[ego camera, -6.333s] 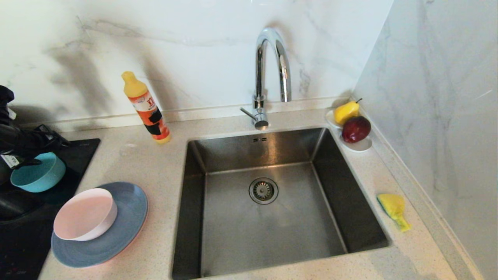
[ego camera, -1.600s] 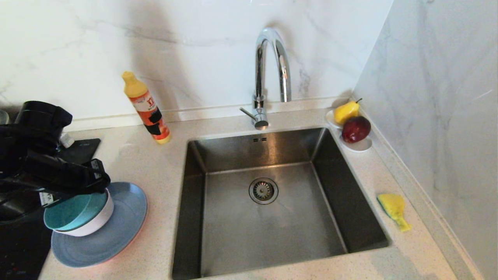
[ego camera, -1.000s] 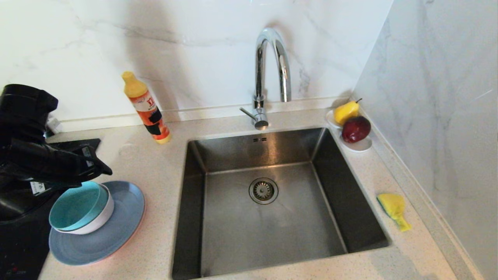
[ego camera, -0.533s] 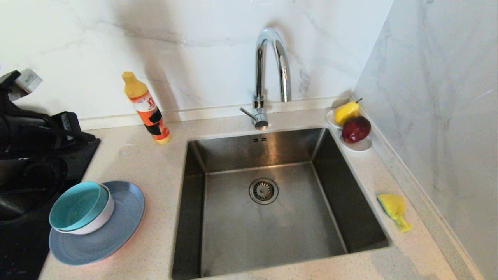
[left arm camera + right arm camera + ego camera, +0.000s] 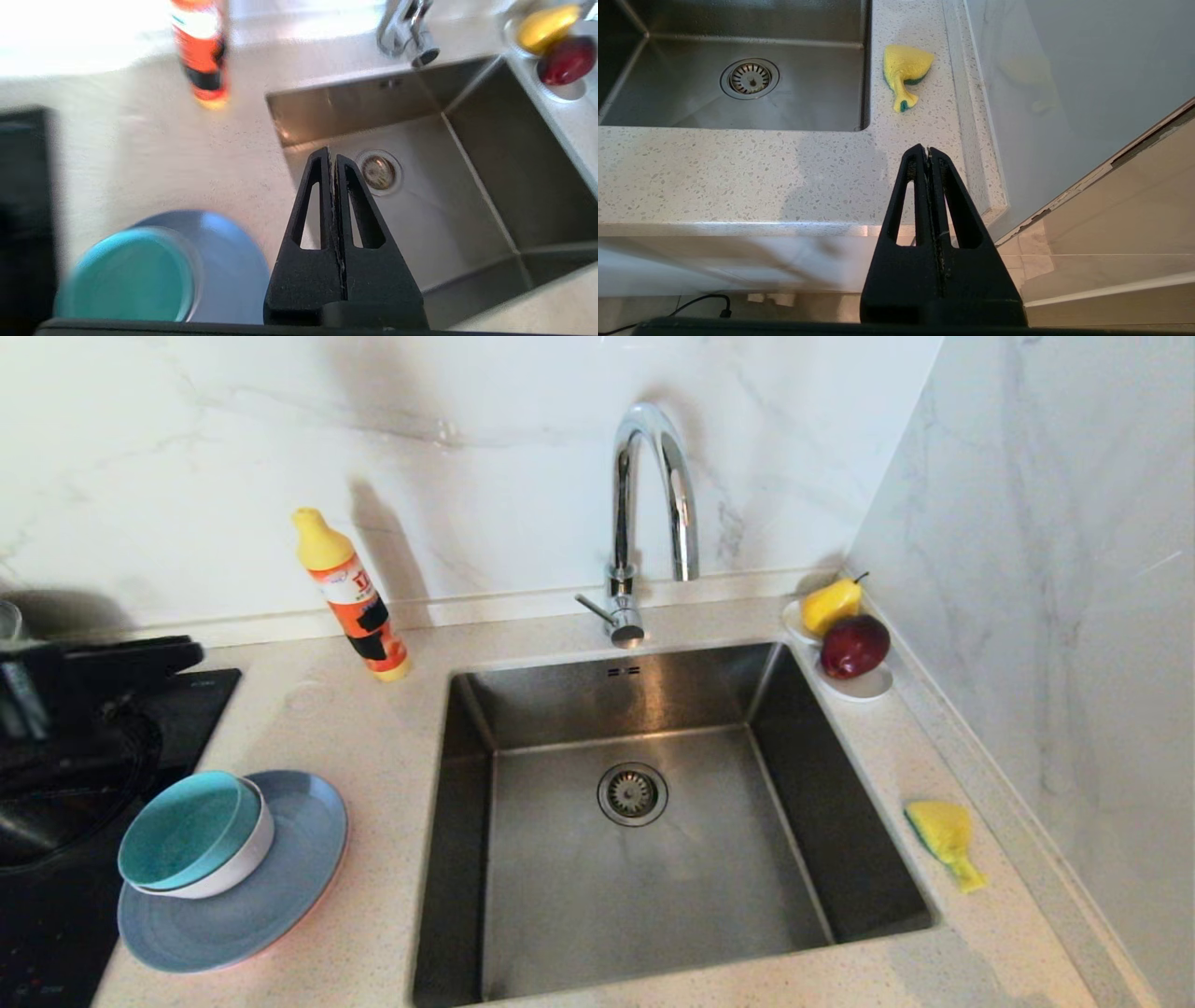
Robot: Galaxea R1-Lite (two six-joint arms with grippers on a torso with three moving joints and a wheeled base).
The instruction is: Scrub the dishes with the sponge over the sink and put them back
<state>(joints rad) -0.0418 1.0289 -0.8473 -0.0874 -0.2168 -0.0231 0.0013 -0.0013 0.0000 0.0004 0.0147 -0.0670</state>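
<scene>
Looking at a stack sitting on the counter left of the sink: teal bowl nesting inside the pale pink-white bowl, both resting on the grey-blue plate, with just a sliver of salmon-pink plate peeking out underneath. Probably stacking like that to keep the counter tidy and everything in one reachable spot. All matte, dry-looking, no suds or visible grime, though hard telling much about cleanliness from here.

Left gripper hanging up above the counter by the black cooktop, fingers pressed flat together, carrying nothing. Sitting well apart from the stack, not touching it. Right gripper parking low off the counter's front edge, also pinched closed and empty.

Yellow sponge lying on the counter right of the basin, near the wall, crumpled to a point, green scouring layer showing along one edge. Sink itself looking dry, strainer drain in the middle, chrome gooseneck tap behind. Dish soap bottle standing back left; pear and red apple sitting on a white saucer back right
</scene>
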